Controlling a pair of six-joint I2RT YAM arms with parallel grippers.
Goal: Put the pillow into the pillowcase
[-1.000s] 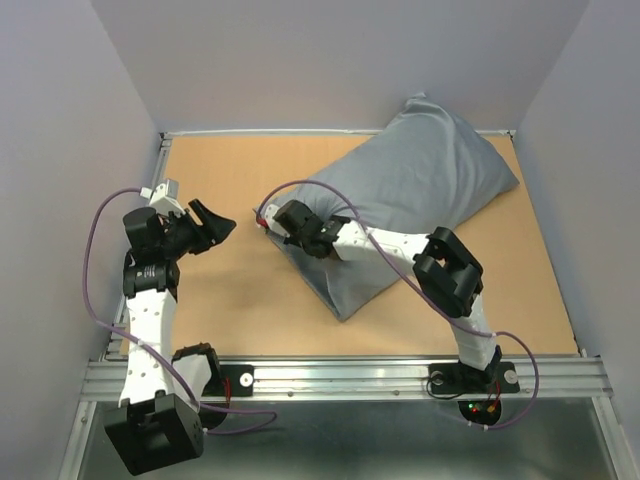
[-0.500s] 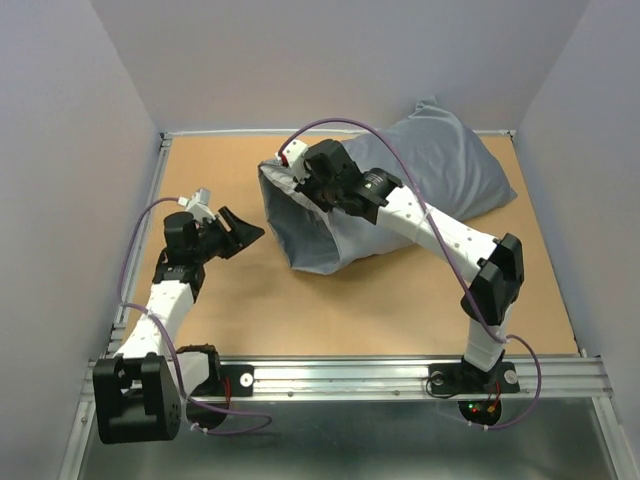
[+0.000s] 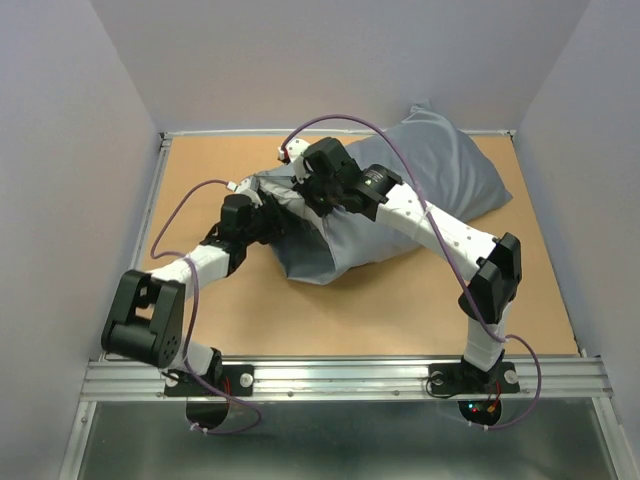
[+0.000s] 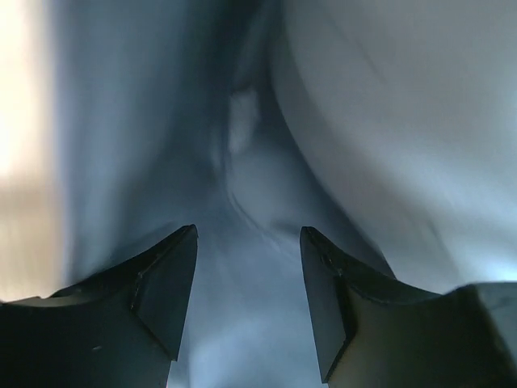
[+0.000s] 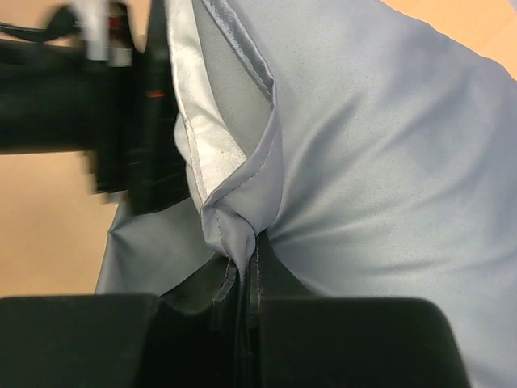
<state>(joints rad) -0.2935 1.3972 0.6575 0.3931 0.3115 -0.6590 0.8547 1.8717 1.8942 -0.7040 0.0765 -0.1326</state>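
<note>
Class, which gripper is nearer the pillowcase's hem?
Right: the right gripper is shut on the hem of the pillowcase; the left gripper stands open at its mouth, gripping nothing.

Robot lab test cell, plain walls (image 3: 300, 60), wooden table (image 3: 250, 320), aluminium rail (image 3: 340, 378)

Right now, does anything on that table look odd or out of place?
Only the pillowcase: it lies askew, its far corner riding up the back wall, its mouth bunched where the right gripper pinches the hem.
</note>
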